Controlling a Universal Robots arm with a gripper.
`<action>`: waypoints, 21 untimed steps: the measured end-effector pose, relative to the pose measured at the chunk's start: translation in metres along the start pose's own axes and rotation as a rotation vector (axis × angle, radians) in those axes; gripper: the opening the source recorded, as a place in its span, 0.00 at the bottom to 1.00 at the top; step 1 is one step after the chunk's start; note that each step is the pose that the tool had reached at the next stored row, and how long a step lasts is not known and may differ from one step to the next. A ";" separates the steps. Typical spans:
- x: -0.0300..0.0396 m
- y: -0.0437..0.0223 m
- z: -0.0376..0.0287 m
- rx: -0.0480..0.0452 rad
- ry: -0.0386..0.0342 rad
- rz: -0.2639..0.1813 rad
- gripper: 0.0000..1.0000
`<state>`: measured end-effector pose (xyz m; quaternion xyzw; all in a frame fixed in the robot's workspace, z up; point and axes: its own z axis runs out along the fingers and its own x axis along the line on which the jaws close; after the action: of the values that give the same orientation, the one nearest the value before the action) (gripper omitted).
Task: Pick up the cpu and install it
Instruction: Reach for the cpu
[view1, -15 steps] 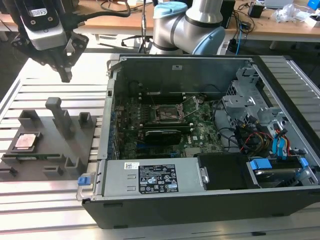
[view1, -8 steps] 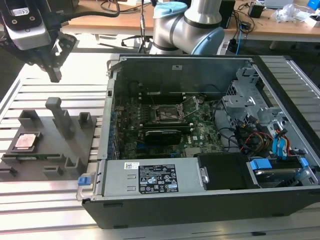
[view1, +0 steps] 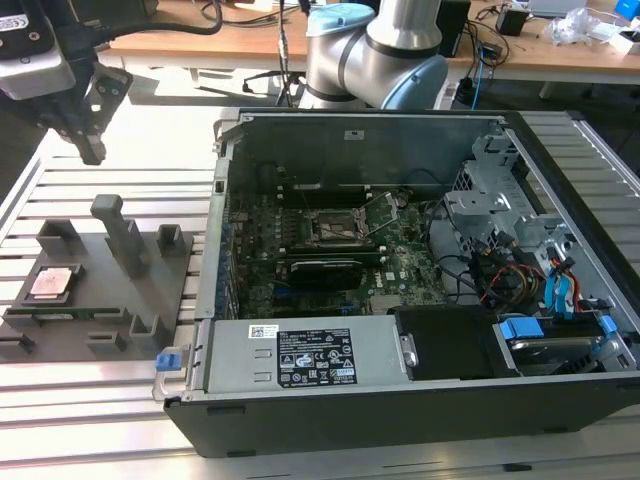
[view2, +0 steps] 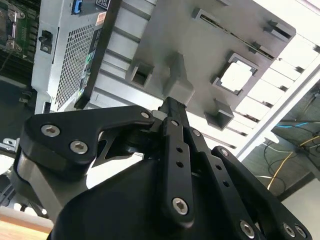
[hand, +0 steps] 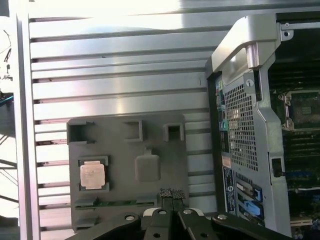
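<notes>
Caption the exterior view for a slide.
Shut gripper hovers above the grey fixture holding the cpu, beside the open computer case.

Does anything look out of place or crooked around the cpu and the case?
Nothing stands out. The cpu sits flat and square in its pocket on the grey holder, the computer case lies open beside it, and the gripper hangs above the holder, holding nothing.

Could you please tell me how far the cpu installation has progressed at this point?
Nothing looks done yet: the cpu lies in its pocket on the grey holder tray, outside the computer case. In hand: nothing; the gripper hangs above the tray with fingers shut and empty. Left: both the pickup and seating the cpu in the motherboard socket.
</notes>
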<state>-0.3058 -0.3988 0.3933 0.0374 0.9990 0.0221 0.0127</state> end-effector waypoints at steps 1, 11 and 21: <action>0.0018 -0.0001 0.0000 0.0000 -0.0001 0.000 0.11; 0.0273 -0.0020 -0.0008 0.0001 0.0000 0.000 0.11; 0.0518 -0.0039 -0.0014 0.0000 0.0001 0.000 0.11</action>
<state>-0.3577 -0.3988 0.3933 0.0374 0.9990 0.0221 0.0126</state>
